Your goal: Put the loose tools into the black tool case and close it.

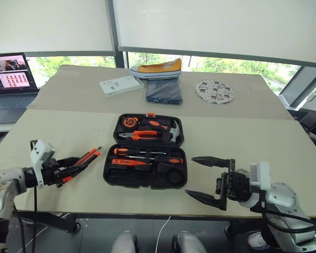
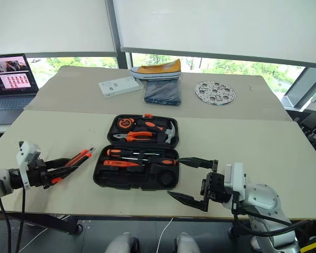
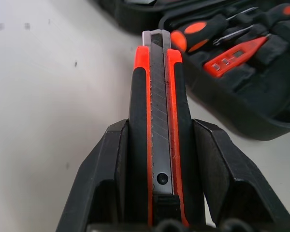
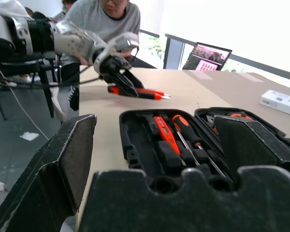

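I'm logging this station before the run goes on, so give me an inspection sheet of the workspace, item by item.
Surface: pale table, a second one behind it.
Job's things: black tool case lies open; screwdrivers and dark tape roll in the near half; utility knife in the left tool.
Clutter: white box, folded cloth, shoe, round metal plate on the far table.
Grippers: left tool shut on the knife; right tool open beside the case.
Cables: black cable along the left arm.
Surroundings: laptop, windows with blinds, a seated person.
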Controlling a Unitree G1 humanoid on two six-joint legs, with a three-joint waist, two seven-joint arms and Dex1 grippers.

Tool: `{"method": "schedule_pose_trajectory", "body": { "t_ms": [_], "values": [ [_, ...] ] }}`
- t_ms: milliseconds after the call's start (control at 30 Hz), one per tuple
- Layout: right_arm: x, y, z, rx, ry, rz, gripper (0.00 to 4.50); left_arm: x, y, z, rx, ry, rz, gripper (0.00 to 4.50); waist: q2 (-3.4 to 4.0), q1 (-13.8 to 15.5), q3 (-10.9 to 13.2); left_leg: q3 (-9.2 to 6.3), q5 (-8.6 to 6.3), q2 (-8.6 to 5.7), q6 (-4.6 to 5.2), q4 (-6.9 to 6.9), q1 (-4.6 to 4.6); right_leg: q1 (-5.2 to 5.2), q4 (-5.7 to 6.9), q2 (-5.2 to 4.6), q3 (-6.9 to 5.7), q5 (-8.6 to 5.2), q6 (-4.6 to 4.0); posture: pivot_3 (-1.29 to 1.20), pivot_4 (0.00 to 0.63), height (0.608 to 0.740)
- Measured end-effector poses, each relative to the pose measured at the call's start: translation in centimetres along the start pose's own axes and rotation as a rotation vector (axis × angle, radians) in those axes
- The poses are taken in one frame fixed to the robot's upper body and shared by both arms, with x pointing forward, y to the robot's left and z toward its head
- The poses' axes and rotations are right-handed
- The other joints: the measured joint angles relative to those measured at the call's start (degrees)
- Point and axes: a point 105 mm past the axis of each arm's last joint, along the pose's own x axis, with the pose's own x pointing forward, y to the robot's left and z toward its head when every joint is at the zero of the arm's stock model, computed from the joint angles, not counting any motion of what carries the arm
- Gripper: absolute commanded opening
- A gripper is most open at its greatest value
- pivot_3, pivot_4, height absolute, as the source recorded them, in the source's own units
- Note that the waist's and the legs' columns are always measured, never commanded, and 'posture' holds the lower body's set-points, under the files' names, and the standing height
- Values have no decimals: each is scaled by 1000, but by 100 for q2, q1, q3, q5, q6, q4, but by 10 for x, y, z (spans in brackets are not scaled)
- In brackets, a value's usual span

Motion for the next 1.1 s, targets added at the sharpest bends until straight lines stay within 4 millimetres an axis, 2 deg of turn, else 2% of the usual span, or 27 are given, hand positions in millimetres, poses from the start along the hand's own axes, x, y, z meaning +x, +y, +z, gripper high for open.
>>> {"method": "schedule_pose_trajectory", "body": {
  "t_ms": [100,133,233,333,600,700,933,1100],
  "values": [
    [-15,-7,2,-24,55,-40,4500,20,-31,34,143,-66,-210,1564,-2,66,1,2,0,-7,0,2,0,7,-6,-7,1,3,8,0,150,740],
    [-16,-8,3,-28,56,-46,4500,26,-39,40,184,-68,-259,1564,-2,65,0,3,0,-8,0,3,1,8,-6,-7,2,3,9,0,150,740],
    [-21,-6,-1,-12,73,-62,4500,57,-64,52,276,-63,-396,1564,2,69,-1,3,1,-6,1,4,3,10,-3,4,7,4,10,0,150,740],
    [-22,-4,-2,-6,81,-67,4500,80,-81,51,347,-3,-484,1564,1,30,-1,0,1,-3,1,6,4,9,-2,16,15,4,10,0,150,740],
    [-25,2,-6,14,102,-77,4500,110,-89,36,537,158,-536,1564,2,-7,-1,-5,1,-6,2,11,3,10,0,17,19,4,12,0,150,740],
    [-27,5,-8,28,112,-82,4500,114,-88,23,541,204,-550,1564,1,-12,-1,-7,1,-6,2,11,0,8,0,17,20,4,12,0,150,740],
    [-29,9,-12,41,119,-87,4500,120,-89,21,544,208,-532,1564,2,-7,-1,-10,2,-6,2,13,3,12,0,16,20,3,15,0,150,740],
    [-30,11,-12,40,116,-90,4500,125,-91,22,521,194,-523,1564,2,-7,-1,-12,2,-6,2,19,3,14,5,16,19,-18,52,0,150,740]
  ]
}}
